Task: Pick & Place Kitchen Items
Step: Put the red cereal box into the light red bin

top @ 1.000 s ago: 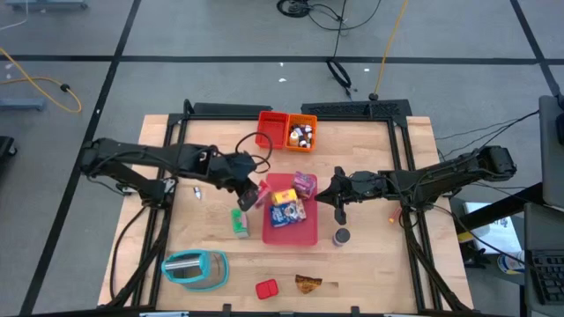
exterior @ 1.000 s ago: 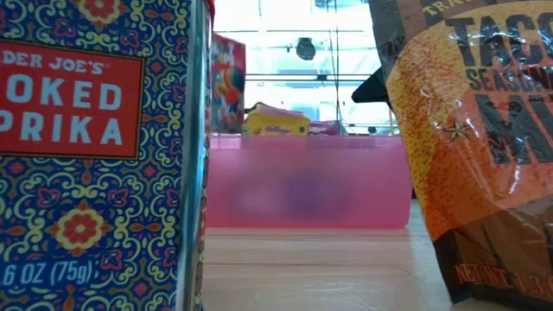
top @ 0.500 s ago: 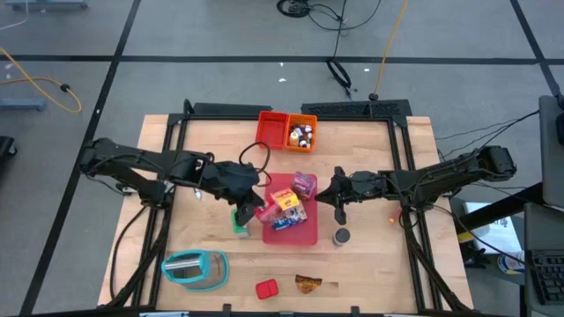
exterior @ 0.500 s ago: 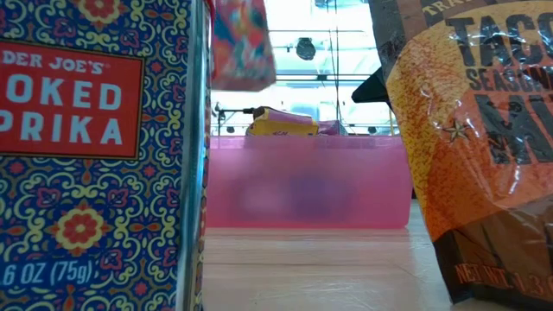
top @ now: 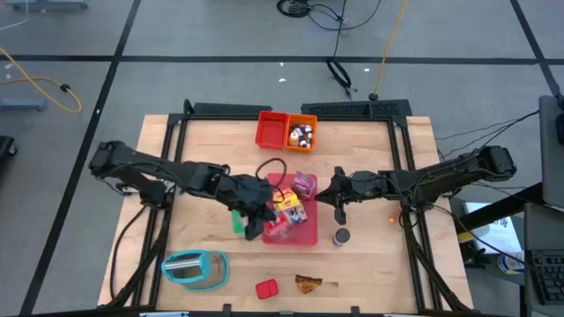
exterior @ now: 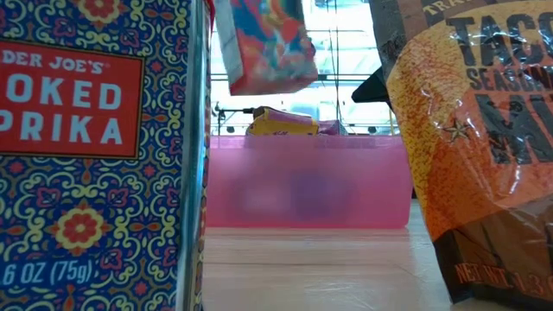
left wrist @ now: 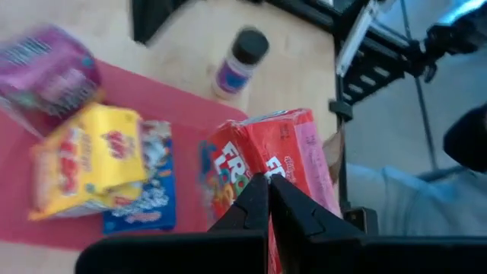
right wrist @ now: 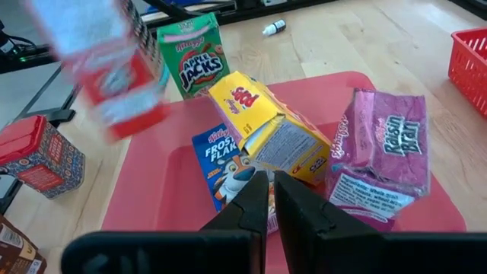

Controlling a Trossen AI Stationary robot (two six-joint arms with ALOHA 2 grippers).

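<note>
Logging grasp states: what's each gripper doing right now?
Left gripper: shut on the red cereal box, over the pink tray.
Right gripper: shut, empty.

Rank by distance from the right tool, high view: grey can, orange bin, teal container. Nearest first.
Measured from the right tool:
1. Grey can, just in front of it, beside the tray's right edge.
2. Orange bin, at the table's back, middle.
3. Teal container, front left corner area, across the tray.

high: straight down | low: table-level (close) | wrists — both share pink tray [top: 304,236]
</note>
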